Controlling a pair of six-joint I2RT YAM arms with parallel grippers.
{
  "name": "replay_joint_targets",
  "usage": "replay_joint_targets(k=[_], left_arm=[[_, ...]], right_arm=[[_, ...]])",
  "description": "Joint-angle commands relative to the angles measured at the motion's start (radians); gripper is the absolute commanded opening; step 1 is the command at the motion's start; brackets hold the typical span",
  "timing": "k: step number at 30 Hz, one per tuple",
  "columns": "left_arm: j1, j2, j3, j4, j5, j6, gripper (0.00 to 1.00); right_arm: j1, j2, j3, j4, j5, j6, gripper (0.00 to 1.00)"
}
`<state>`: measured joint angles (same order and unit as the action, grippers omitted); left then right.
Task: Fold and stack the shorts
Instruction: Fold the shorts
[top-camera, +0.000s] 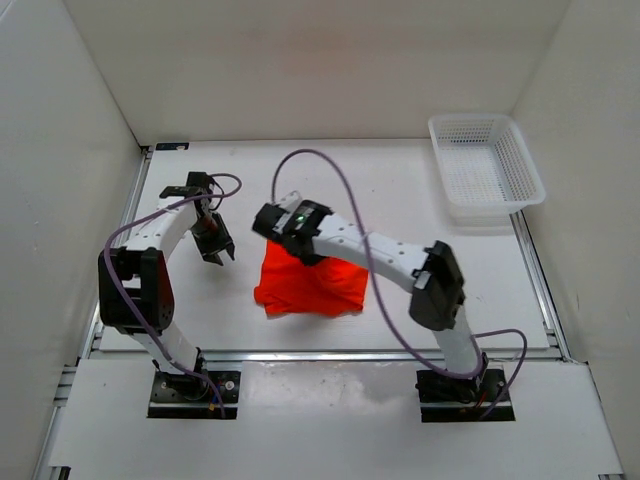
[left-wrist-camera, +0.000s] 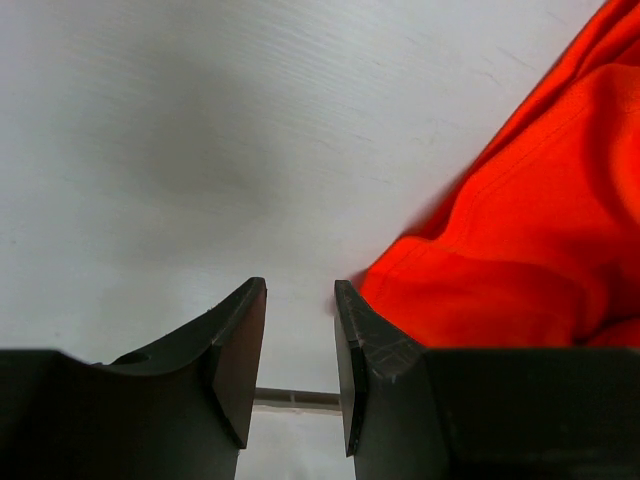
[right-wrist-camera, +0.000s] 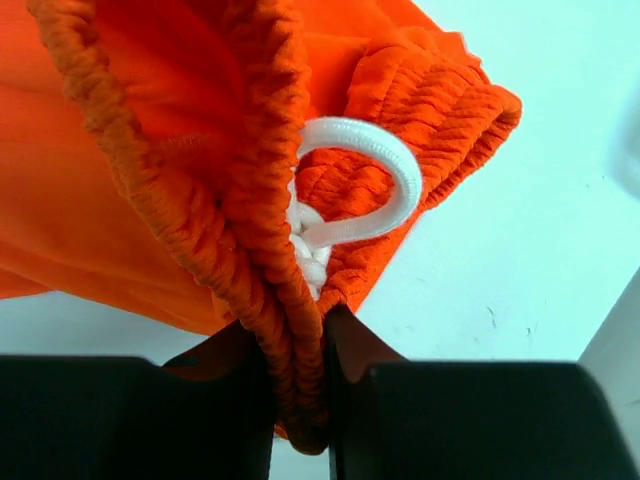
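Right end effector (right-wrist-camera: 292, 335) clamps shorts (top-camera: 312, 285) waistband (right-wrist-camera: 265, 190) (far end); legs (top-camera: 300, 302) point nearward; left end effector (left-wrist-camera: 300, 290) ajar, empty.

Bare white tabletop (top-camera: 390, 190) is lying open behind the bright orange-red fabric shorts (top-camera: 310, 285) and to their right, running as far as the white mesh plastic basket (top-camera: 532, 185), which is filling the far right corner well apart from them. The right gripper (right-wrist-camera: 300, 335) is pinching the shorts' waistband, its arm barring the way over their right side. The left gripper (left-wrist-camera: 300, 295), jaws parted on nothing, is standing just beside their left edge.
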<state>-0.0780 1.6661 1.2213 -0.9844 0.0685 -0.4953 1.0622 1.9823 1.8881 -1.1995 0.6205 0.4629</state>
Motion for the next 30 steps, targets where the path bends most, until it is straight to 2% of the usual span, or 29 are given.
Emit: replay_joint_targets(k=[1, 2, 3, 5, 6, 8, 11, 13, 15, 17, 18, 19, 21, 23, 28, 30], left_arm=[[0.047, -0.083, 0.044, -0.040, -0.055, -0.029, 0.45], [0.047, -0.092, 0.055, -0.040, -0.055, -0.029, 0.45], [0.063, -0.092, 0.066, -0.051, -0.064, -0.029, 0.46], [0.078, -0.103, 0.076, -0.060, -0.064, -0.029, 0.46], [0.089, -0.103, 0.086, -0.060, -0.073, -0.029, 0.46], [0.089, -0.103, 0.098, -0.069, -0.073, -0.017, 0.46], [0.089, -0.103, 0.118, -0.079, -0.073, -0.008, 0.47], [0.058, -0.103, 0.127, -0.079, -0.050, 0.017, 0.42], [-0.028, -0.103, 0.171, -0.079, -0.017, 0.041, 0.40], [-0.098, -0.079, 0.205, -0.079, 0.002, 0.054, 0.42], [-0.180, -0.065, 0.249, -0.092, 0.002, 0.054, 0.45], [-0.222, -0.027, 0.274, -0.103, 0.002, 0.054, 0.59], [-0.332, 0.024, 0.355, -0.117, -0.038, 0.031, 0.78], [-0.371, 0.116, 0.414, -0.143, -0.104, 0.006, 0.92], [-0.390, 0.288, 0.530, -0.120, -0.044, 0.006, 0.99], [-0.390, 0.332, 0.553, -0.120, -0.020, 0.006, 0.99]], right_arm=[[0.090, 0.140, 0.224, -0.125, 0.071, -0.029, 0.21], [0.119, 0.179, 0.270, -0.138, 0.084, -0.029, 0.55], [0.128, 0.179, 0.296, -0.138, 0.084, -0.029, 0.72], [0.118, 0.071, 0.255, -0.056, 0.052, -0.029, 0.92], [0.104, 0.018, 0.155, -0.011, 0.020, -0.029, 0.93], [0.046, -0.151, 0.038, 0.111, -0.040, -0.014, 0.93], [-0.066, -0.333, -0.176, 0.197, -0.163, 0.031, 0.84], [-0.128, -0.429, -0.324, 0.224, -0.214, 0.061, 0.64], [-0.229, -0.479, -0.415, 0.253, -0.292, 0.077, 0.51], [-0.318, -0.540, -0.522, 0.274, -0.343, 0.088, 0.52], [-0.343, -0.557, -0.549, 0.297, -0.363, 0.088, 0.54], [-0.384, -0.580, -0.585, 0.307, -0.383, 0.088, 0.57], [-0.412, -0.592, -0.597, 0.307, -0.407, 0.088, 0.58], [-0.435, -0.593, -0.609, 0.307, -0.407, 0.088, 0.59], [-0.444, -0.612, -0.629, 0.307, -0.418, 0.088, 0.60], [-0.444, -0.612, -0.638, 0.307, -0.418, 0.088, 0.60]])
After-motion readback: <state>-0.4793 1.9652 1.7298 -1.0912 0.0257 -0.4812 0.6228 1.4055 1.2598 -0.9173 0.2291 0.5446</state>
